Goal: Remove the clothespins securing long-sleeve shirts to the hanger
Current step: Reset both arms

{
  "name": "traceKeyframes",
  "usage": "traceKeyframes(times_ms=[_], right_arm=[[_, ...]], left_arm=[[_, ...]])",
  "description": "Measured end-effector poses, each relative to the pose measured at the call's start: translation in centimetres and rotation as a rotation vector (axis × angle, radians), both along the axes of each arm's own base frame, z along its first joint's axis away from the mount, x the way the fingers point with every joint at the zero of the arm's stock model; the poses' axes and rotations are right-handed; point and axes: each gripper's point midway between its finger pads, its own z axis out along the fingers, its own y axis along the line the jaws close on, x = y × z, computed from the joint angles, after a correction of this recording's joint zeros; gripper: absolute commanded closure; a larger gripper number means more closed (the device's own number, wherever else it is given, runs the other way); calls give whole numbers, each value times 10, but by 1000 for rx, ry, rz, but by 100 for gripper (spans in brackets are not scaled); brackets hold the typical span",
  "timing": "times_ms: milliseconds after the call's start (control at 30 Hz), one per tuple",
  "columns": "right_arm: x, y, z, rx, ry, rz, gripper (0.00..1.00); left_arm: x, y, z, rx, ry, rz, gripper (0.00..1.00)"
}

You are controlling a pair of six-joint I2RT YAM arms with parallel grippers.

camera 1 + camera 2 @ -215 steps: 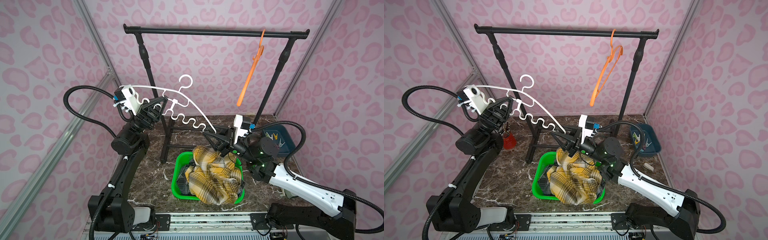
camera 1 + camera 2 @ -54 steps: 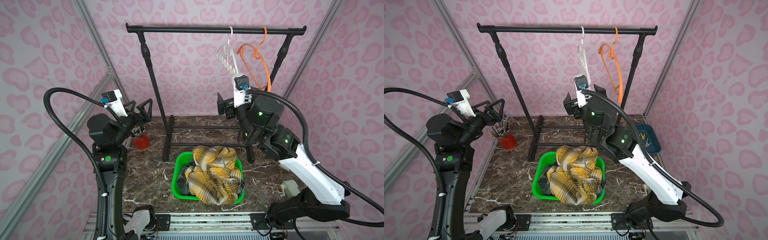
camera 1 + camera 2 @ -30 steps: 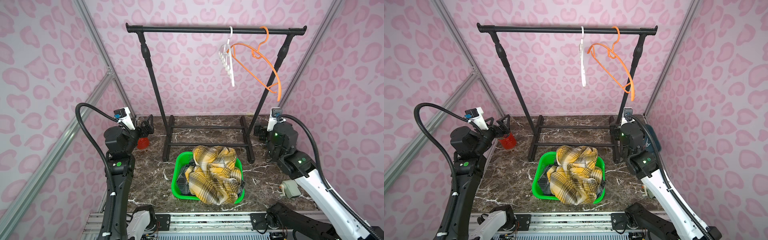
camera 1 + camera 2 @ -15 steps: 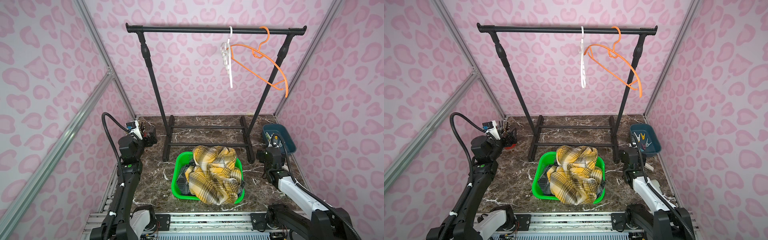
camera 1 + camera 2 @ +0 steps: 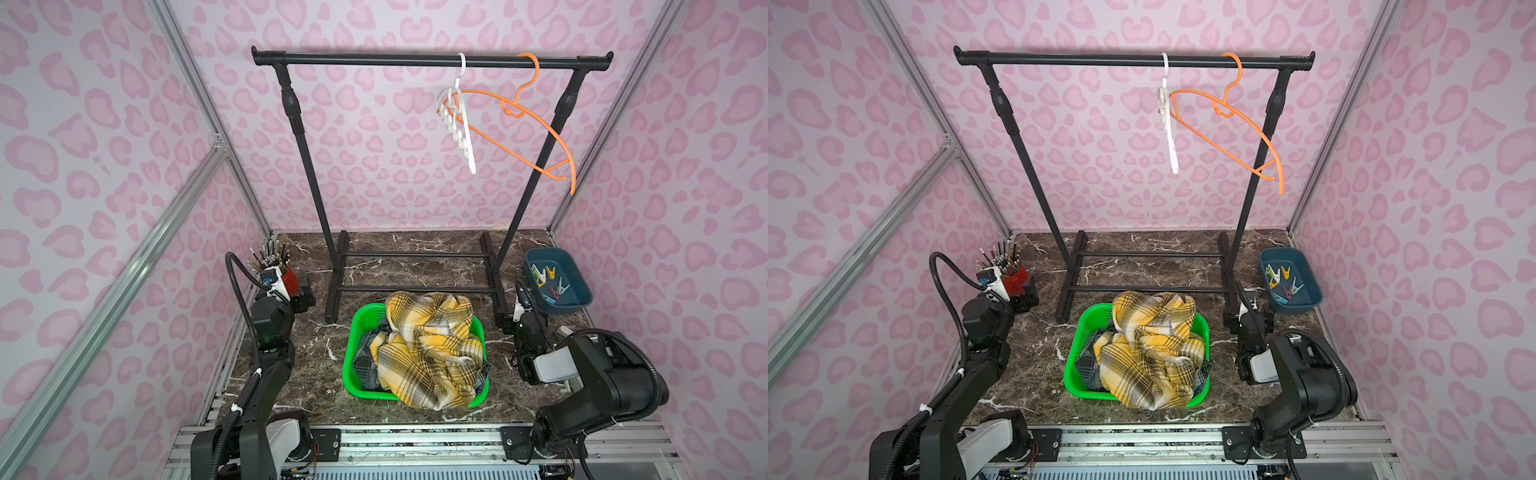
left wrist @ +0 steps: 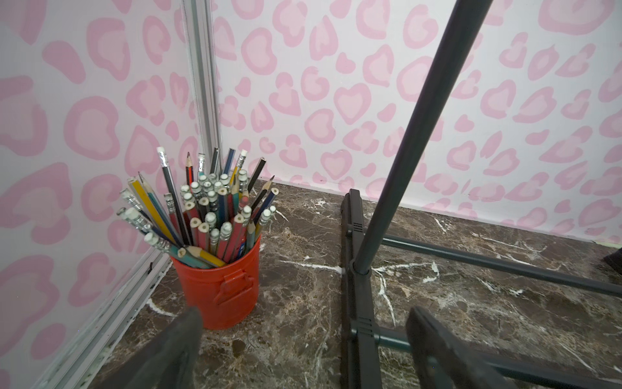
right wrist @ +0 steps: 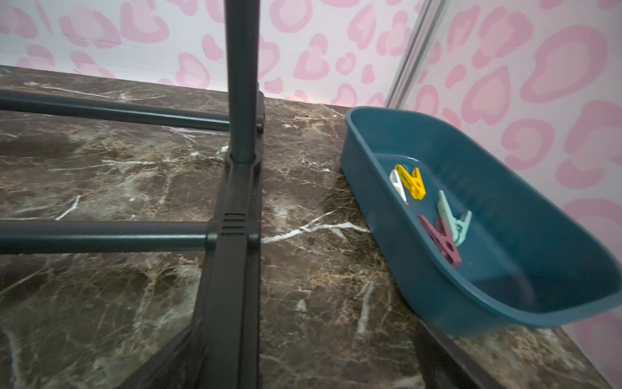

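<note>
While shirts (image 5: 428, 353) fill basket (image 5: 350, 361), a few clothespins (image 7: 412, 183) lie in tray (image 7: 437, 286).

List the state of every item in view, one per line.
white hanger: bare, hooked on the rail.
orange hanger: bare, hooked on the rail, tilted.
yellow plaid shirt: crumpled in the green basket, spilling over its front rim.
grey plaid shirt: underneath, mostly hidden.
clothespins: loose in the blue tray.
left gripper: open, empty, near the pencil cup.
right gripper: open, empty, beside the tray.
</note>
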Motion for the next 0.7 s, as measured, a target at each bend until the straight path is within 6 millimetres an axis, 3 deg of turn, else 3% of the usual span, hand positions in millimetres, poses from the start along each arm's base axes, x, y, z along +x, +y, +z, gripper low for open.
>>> traceKeyframes(times_ms=[133, 467, 600, 700], right_arm=[[10, 3, 28, 4, -94, 15, 0], [15, 6, 34, 3, -107, 36, 0], [17, 6, 34, 5, -101, 41, 0], [19, 6, 34, 7, -95, 45, 0]], left_arm=[[3, -2, -16, -3, 13, -9, 3], [11, -10, -45, 4, 63, -50, 3], [13, -27, -72, 21, 123, -108, 3], [15, -25, -91, 19, 160, -99, 3]])
